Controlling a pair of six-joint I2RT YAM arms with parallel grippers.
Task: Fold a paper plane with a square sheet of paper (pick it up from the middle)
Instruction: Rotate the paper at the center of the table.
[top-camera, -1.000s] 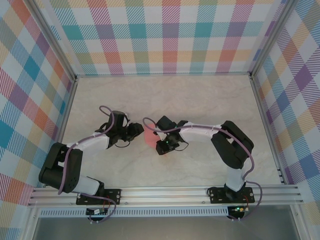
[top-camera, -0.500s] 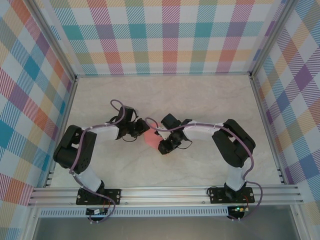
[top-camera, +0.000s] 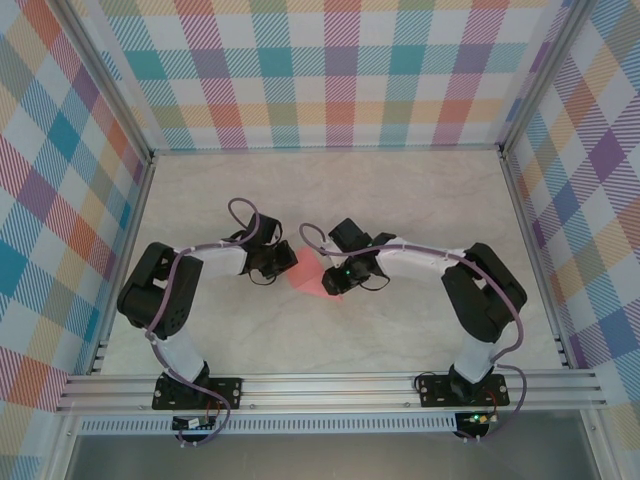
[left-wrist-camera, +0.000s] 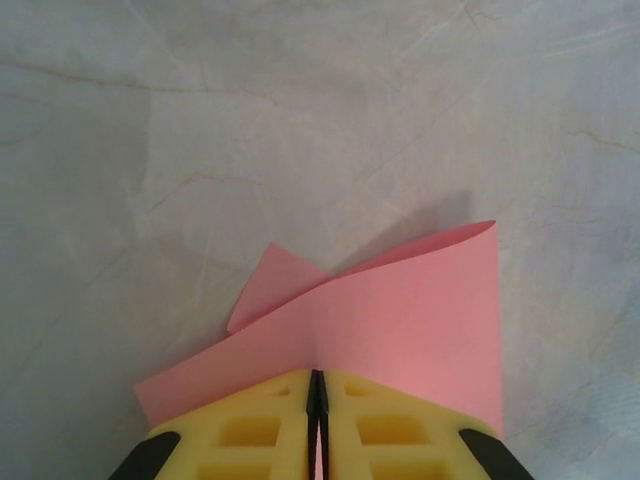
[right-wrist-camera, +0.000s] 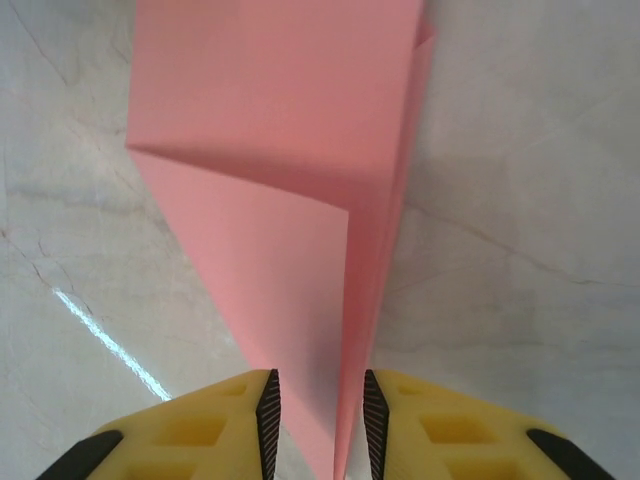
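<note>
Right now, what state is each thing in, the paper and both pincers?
pink paper: partly folded, creased, not yet a plane.
left pincer: shut on the pink paper's edge.
right pincer: open, the paper's folded edge running between its fingers.

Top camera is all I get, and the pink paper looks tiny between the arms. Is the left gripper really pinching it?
Observer: Yes. In the left wrist view the left gripper is shut on the pink paper, jaws pressed together on its edge.
Operator: What about the other one?
Observer: The right gripper is open; its jaws stand apart with the paper's narrow end between them.
Operator: Is the paper flat?
Observer: No, it is folded. The right wrist view shows a slanted crease and doubled layers.
</note>
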